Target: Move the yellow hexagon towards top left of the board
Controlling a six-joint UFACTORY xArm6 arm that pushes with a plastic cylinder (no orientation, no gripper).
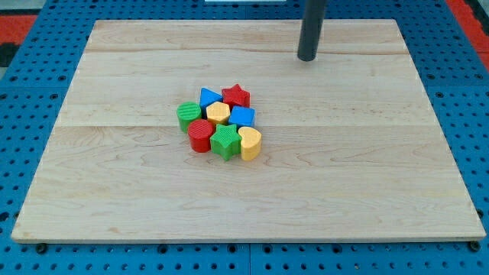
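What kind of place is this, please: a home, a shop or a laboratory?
Probably a robotics lab bench. A wooden board lies on a blue perforated base, a cluster of small coloured blocks sits mid-board, and my tip is toward the view's top right of them.

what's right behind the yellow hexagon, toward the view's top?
Behind the yellow hexagon: blue triangle and red star, both touching or nearly so. Their lower edges are covered by the blocks in front. My tip is far off, toward the upper right.

One camera — high, at the board's (114, 191) near edge, looking down across it.
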